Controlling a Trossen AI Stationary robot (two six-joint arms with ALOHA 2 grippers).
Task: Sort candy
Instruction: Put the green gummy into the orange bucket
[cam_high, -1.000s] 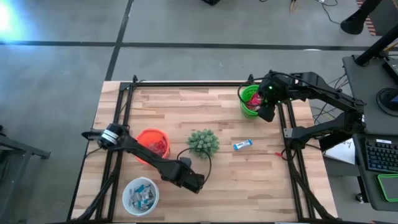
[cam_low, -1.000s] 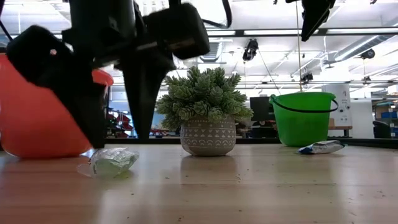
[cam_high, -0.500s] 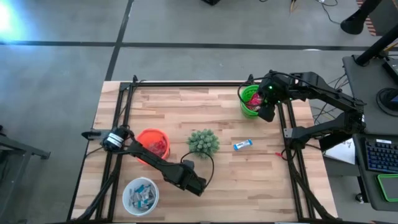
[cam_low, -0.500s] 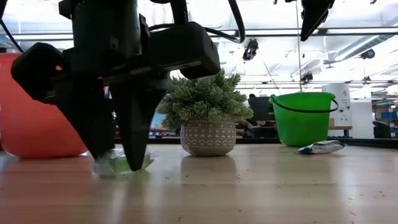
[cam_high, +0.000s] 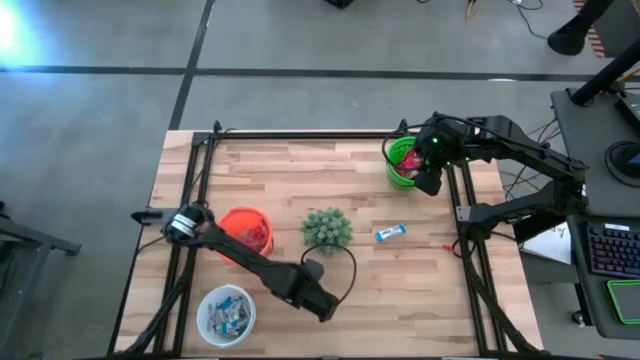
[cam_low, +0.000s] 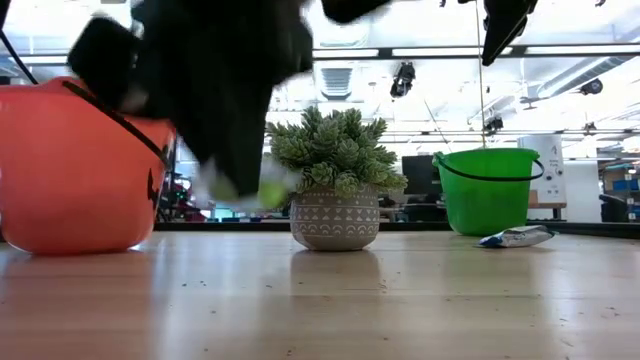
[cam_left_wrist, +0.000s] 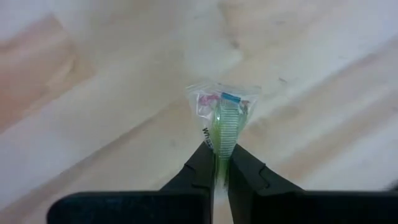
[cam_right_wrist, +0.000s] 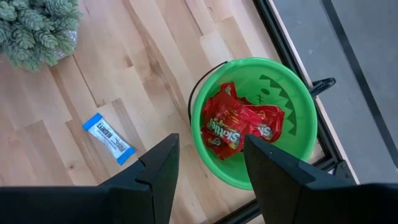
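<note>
2 left gripper (cam_left_wrist: 222, 163) jaws pinch green candy (cam_left_wrist: 222, 115); right gripper (cam_right_wrist: 208, 163) jaws spread over green bucket (cam_right_wrist: 298, 106).

left tool (cam_left_wrist: 221, 167) clamped, raised | right tool (cam_right_wrist: 208, 163) parted, hovering

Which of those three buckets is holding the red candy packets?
The green bucket at the table's far right corner, under the right gripper. The orange bucket looks red inside too, contents unclear.

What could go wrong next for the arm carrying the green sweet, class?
1. The left gripper pinches only the edge of the green candy's wrapper, so it may slip out in transit.
2. The potted plant and orange bucket sit close by, so a low swing could knock them.
</note>
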